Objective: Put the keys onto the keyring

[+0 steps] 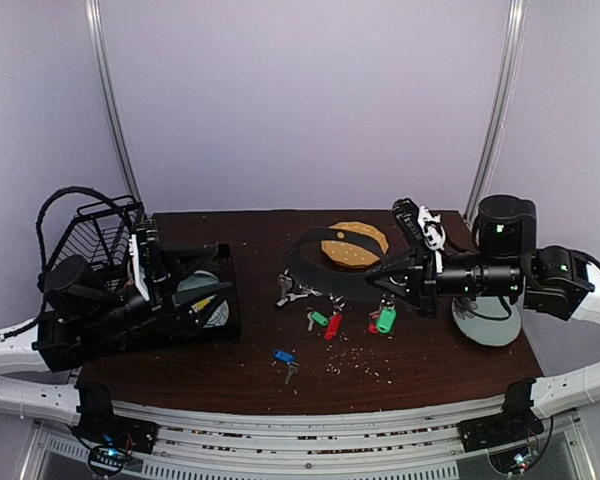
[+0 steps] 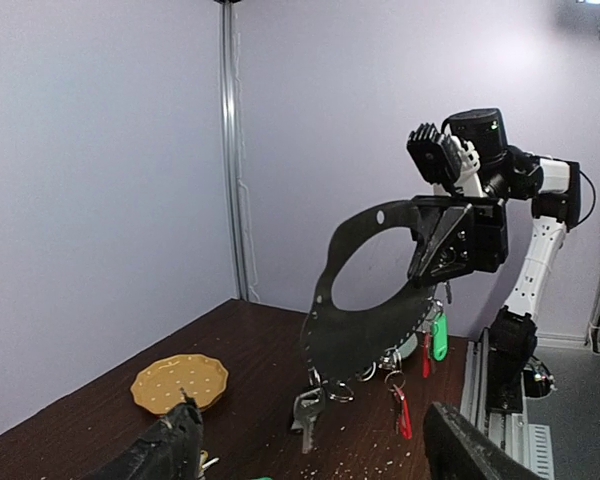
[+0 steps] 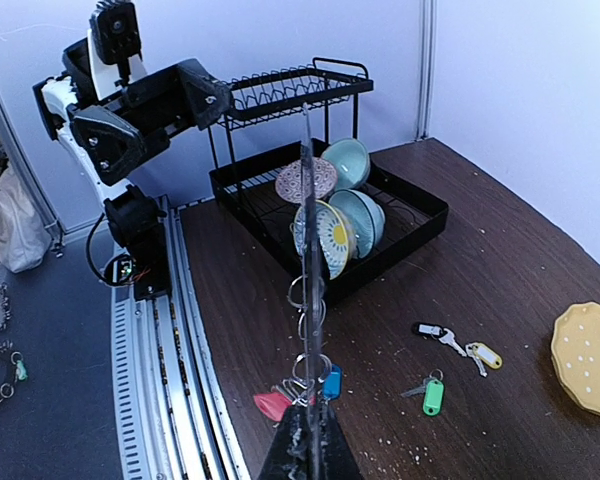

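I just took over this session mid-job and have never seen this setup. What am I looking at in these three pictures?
There are two robot arms bolted to the near edge of a brown table. One picture comes from a fixed camera above and behind the arms. The other two come from a camera on each wrist.

The right end effector is shut on a big dark ring and holds it up off the table. Several keys hang from the ring, including one with a red tag.

The left end effector is open and holds nothing.

On the table are more loose keys, such as a green-tagged key, a black dish rack with bowls in it, and a yellow dotted plate.
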Motion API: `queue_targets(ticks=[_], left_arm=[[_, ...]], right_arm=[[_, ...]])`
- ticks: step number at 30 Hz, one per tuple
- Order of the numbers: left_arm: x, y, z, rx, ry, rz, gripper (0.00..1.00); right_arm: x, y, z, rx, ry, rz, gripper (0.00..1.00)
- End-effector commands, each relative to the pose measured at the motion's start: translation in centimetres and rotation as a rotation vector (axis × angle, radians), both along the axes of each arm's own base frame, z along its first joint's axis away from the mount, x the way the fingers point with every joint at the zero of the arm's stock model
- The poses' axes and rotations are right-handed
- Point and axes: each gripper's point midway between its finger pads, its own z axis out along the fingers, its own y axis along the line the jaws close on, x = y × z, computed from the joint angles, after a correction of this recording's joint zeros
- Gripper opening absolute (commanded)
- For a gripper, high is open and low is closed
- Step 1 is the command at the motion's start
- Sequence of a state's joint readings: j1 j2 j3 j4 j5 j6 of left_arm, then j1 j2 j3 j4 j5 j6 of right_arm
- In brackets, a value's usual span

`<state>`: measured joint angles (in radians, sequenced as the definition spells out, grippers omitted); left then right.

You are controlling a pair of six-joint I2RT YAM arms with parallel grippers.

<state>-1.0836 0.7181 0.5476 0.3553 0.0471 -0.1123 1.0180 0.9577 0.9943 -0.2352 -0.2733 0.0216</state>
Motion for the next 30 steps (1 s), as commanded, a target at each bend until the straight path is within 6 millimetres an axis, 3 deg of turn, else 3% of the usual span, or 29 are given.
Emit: queue_targets(ticks=[1,5,15,30], left_arm=[[1.5,2.1,-1.8,0.037,-0.01,0.139,0.79],[1.4,2.4,-2.0,0.007,-0.034,0.142,0.79],[2.1,-0.8,-3.3,0.046,-0.063,0.102,0.8],[4.0,-4.7,-3.9,0.101,-0.066,0.094,0.8]], right_arm=[[1.7,-0.8,1.8,0.006,-0.049,-0.081,0.0],[2.7,-0.3,1.5,-0.017,-0.053,-0.087,0.0],[5.0,-0.2,0.2,-0.035,-0.051,-0.088,0.0],[5.0,-1.5,-1.1,-0.04,-0.075,-0.081,0.0]])
